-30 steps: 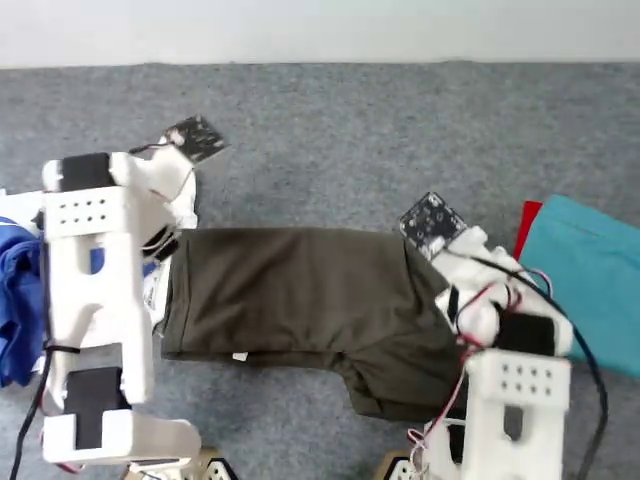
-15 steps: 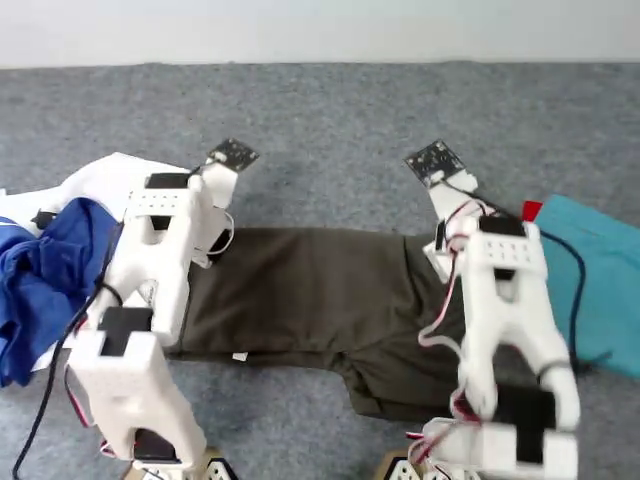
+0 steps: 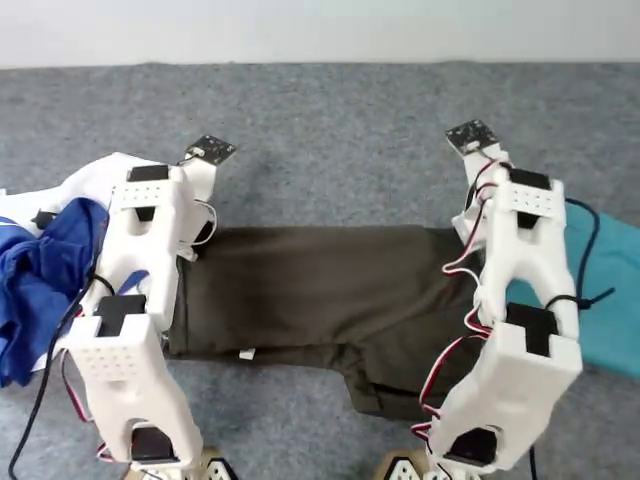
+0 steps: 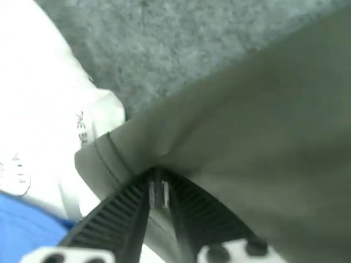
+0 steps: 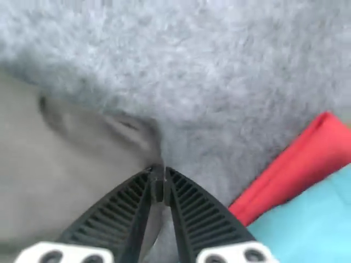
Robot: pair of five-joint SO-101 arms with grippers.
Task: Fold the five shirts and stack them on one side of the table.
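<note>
Grey table (image 3: 330,130), olive shirt (image 3: 320,290) in left fingers (image 4: 118,213) and right fingers (image 5: 192,208)

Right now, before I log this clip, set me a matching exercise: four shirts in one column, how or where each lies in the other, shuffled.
1. olive shirt
2. blue shirt
3. teal shirt
4. white shirt

A. crumpled in a heap, left side
B. far right, red shirt at its edge
C. spread out at centre
D. partly covered by the crumpled heap

Pairs: 1-C, 2-A, 3-B, 4-D
</note>
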